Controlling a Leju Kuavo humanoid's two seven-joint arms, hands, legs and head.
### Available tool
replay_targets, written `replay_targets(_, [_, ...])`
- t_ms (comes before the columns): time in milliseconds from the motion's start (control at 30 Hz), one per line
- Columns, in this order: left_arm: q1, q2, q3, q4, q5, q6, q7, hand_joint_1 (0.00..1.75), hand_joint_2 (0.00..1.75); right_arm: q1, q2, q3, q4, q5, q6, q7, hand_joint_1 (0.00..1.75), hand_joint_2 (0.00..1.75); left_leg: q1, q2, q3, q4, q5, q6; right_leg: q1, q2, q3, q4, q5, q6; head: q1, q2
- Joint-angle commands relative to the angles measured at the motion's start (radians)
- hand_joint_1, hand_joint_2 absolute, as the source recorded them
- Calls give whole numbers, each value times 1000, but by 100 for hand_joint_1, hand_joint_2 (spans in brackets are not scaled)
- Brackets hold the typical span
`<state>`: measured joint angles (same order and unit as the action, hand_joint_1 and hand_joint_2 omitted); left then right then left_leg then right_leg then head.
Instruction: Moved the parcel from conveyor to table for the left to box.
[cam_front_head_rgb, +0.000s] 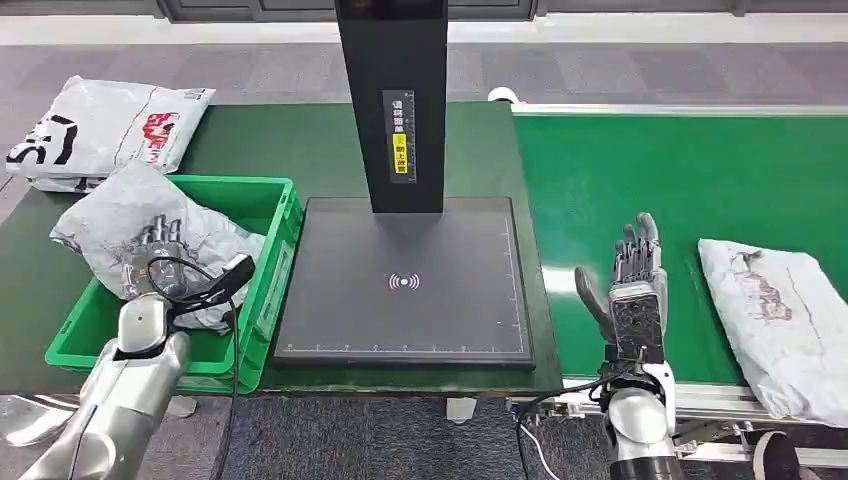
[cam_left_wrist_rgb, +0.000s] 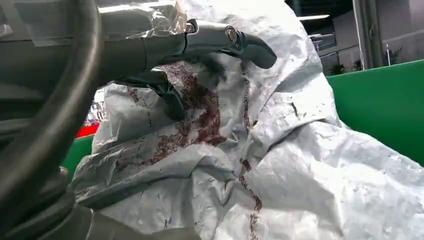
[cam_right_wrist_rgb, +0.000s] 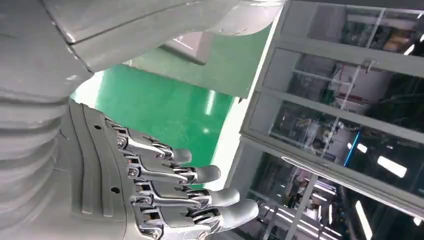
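I see my left hand (cam_front_head_rgb: 160, 245) grasping a crumpled grey parcel (cam_front_head_rgb: 150, 225) over the green box (cam_front_head_rgb: 262, 300) at the left of the worktop (cam_front_head_rgb: 300, 140). In the left wrist view its fingers (cam_left_wrist_rgb: 240, 42) curl over the parcel's wrinkled film, which carries reddish print. My right hand (cam_front_head_rgb: 632, 280) is released, fingers straight and close together, raised over the near edge of the green conveyor (cam_front_head_rgb: 680, 170) with nothing in it. A second grey parcel (cam_front_head_rgb: 780, 320) lies on the conveyor just to the right of that hand, apart from it. Between the box and the conveyor sits a flat black scanner pad (cam_front_head_rgb: 400, 290) with a black post (cam_front_head_rgb: 392, 90) rising from its far side. A white printed bag (cam_front_head_rgb: 105, 125) rests on the far left of the worktop, beyond the box.
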<state>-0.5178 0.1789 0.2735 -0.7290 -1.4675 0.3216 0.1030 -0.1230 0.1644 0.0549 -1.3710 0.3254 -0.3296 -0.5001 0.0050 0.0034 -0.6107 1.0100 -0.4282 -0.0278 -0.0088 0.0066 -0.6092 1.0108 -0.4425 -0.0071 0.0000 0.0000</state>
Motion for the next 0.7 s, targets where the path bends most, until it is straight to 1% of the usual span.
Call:
replay_targets(33, [-49,-38,18,117,84,73,-21,0,175,-9,3,-56,10,2,9,19,0,175,-1,-2,2,-1,0,1,-1,-2,2,-1,-1,1,0,0])
replay_targets(67, [-69,-37,27,132,102,110,-26,0,175,-8,4,-57,11,4,14,28,0,175,0,-3,2,-1,0,1,0,-3,3,-1,-1,1,0,0])
replay_targets(100, [-88,-47,65,125,169,166,-66,0,175,-9,6,-57,14,25,8,51,0,175,0,-4,3,-2,1,1,0,-4,4,-2,-1,1,0,0])
replay_targets(133, [-108,-49,77,133,211,188,-98,0,0,-9,10,-61,15,26,10,56,0,175,0,-4,1,0,0,1,0,-4,3,-1,-1,0,0,0])
replay_targets(167, [-125,-68,115,111,338,247,-228,0,0,-8,12,-65,17,28,9,68,0,175,1,-6,1,-1,1,1,1,-6,4,-2,-1,1,0,0])
replay_targets(200, [-137,-89,140,75,513,254,-413,0,0,-3,13,-68,15,28,9,68,0,175,1,-6,0,0,1,1,1,-6,2,-1,-1,1,0,0])
replay_targets(233, [-151,-107,163,52,591,267,-443,0,0,-3,15,-70,17,25,11,72,0,175,1,-6,-1,1,1,0,1,-6,1,0,-1,0,0,0])
replay_targets(267, [-149,-118,151,1,664,334,-504,0,0,-14,15,-65,33,25,13,72,0,175,1,-7,-1,0,1,1,1,-8,2,-1,-1,1,0,0])
replay_targets(300, [-142,-136,159,-67,701,377,-539,0,0,-28,19,-62,49,24,12,74,0,175,1,-10,-1,0,2,1,2,-10,3,-1,-1,1,0,0])
replay_targets(333, [-143,-150,168,-91,699,377,-542,0,0,-38,25,-61,57,26,7,77,0,175,1,-8,0,0,2,0,2,-9,4,-2,0,1,0,0])
replay_targets(367, [-142,-202,265,-181,643,377,-581,0,0,-58,25,-54,83,56,-3,118,0,175,1,-8,-1,1,2,0,1,-8,2,-1,0,1,0,0])
replay_targets(400, [-161,-240,332,-219,623,377,-642,0,175,-77,26,-51,103,55,-1,134,0,175,2,-9,-1,0,2,1,2,-9,3,-2,0,1,0,0])
replay_targets(433, [-133,-292,192,-257,831,261,-801,0,175,-122,4,-69,192,122,-93,204,0,175,2,-7,-2,2,2,0,2,-7,1,0,0,1,0,0])
replay_targets(467, [-129,-337,85,-223,844,294,-782,0,175,-155,-12,-87,260,103,-103,194,0,175,2,-7,-2,2,1,1,2,-7,1,-1,0,1,0,0])
replay_targets(500, [-117,-370,-56,-183,880,314,-724,0,175,-186,-31,-106,336,95,-114,174,0,175,1,-10,-2,0,3,0,2,-9,2,-2,1,1,0,0])
replay_targets(533, [-109,-369,-151,-146,910,345,-693,0,175,-198,-41,-118,378,95,-123,156,0,175,1,-16,0,-1,4,2,1,-15,6,-4,1,2,0,0])
replay_targets(567, [-99,-369,-223,-105,1035,293,-720,0,175,-199,-50,-128,407,97,-130,135,0,175,0,-11,2,-1,3,1,0,-11,4,-2,0,1,0,0])
replay_targets(600, [-98,-357,-269,-76,1087,329,-738,0,175,-197,-51,-134,416,91,-129,119,0,175,0,-12,3,-2,3,1,-1,-11,6,-4,1,2,0,0])
replay_targets(633, [-98,-345,-292,-67,1116,340,-747,0,175,-193,-49,-136,415,91,-129,114,0,175,-1,-15,3,-3,4,2,-1,-15,8,-6,1,3,0,0])
replay_targets(700, [-97,-320,-310,-66,1149,335,-753,0,175,-187,-45,-135,402,94,-130,115,0,175,-1,-13,1,-1,3,3,-2,-12,6,-2,0,2,0,0])
